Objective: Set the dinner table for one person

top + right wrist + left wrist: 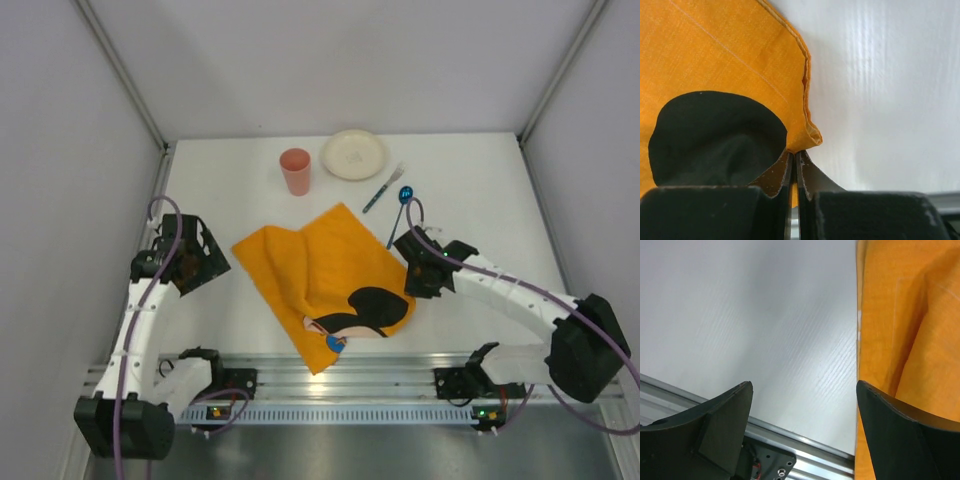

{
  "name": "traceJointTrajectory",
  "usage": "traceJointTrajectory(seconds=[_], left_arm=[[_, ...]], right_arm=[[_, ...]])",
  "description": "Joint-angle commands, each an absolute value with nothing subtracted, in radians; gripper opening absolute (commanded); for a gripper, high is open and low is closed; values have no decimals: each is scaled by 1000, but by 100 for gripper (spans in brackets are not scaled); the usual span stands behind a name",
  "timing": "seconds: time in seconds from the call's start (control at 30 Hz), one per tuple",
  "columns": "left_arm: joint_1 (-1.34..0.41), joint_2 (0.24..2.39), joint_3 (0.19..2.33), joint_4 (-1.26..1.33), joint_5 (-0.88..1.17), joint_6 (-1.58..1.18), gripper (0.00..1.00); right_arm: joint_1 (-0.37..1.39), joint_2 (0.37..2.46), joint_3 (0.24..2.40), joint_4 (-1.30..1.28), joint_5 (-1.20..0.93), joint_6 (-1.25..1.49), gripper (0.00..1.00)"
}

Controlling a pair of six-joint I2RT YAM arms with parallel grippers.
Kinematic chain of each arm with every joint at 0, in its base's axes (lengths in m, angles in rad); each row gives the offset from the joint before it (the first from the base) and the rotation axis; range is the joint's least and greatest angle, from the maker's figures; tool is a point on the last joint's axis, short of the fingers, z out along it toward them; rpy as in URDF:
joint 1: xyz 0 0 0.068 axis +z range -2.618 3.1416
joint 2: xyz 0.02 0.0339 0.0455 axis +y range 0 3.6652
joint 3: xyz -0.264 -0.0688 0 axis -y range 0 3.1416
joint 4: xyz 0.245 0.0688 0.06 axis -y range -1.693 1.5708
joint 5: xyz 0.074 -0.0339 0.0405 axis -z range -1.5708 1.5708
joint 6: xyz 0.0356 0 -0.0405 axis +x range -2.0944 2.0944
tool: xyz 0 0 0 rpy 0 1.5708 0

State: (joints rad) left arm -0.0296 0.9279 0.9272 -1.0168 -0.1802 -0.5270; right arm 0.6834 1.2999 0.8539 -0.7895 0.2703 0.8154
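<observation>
An orange cloth mat with a black cartoon-mouse print lies rumpled on the white dinner table. My right gripper is shut on the mat's right edge; in the right wrist view the jaws pinch the orange hem between them. My left gripper is open and empty, just left of the mat's left corner, with the mat's edge beside its right finger. A pink cup, a cream plate, a fork and a blue spoon lie at the back.
An aluminium rail runs along the table's near edge and also shows in the left wrist view. White walls enclose the table on three sides.
</observation>
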Motion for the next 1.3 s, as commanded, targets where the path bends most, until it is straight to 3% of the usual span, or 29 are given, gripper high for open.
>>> traceJointTrajectory(seconds=[0.0,0.17,0.3,0.43,0.77,0.9,0.93,1.13,1.27], left_arm=[[-34,989,936,-916,-178,-631,89],[-93,1121,829,-791,56,-794,86],[-302,1179,723,-651,29,-869,85],[-357,1252,646,-556,29,-899,82],[-396,1508,632,-330,75,-864,49],[-414,1612,701,-298,94,-832,23],[-414,1629,722,-339,81,-821,1],[-391,1628,963,-624,-139,-625,0],[-215,1620,1074,-782,-192,-471,0]], right_arm=[[686,1176,789,-933,275,873,0],[684,1155,785,-920,265,845,0],[683,1206,822,-927,267,816,0],[677,1195,842,-920,279,792,0],[618,1180,838,-930,272,716,0],[571,1163,824,-939,273,690,0],[562,1160,813,-939,275,686,0],[491,1115,804,-971,262,683,0],[443,1117,798,-1000,196,692,0]])
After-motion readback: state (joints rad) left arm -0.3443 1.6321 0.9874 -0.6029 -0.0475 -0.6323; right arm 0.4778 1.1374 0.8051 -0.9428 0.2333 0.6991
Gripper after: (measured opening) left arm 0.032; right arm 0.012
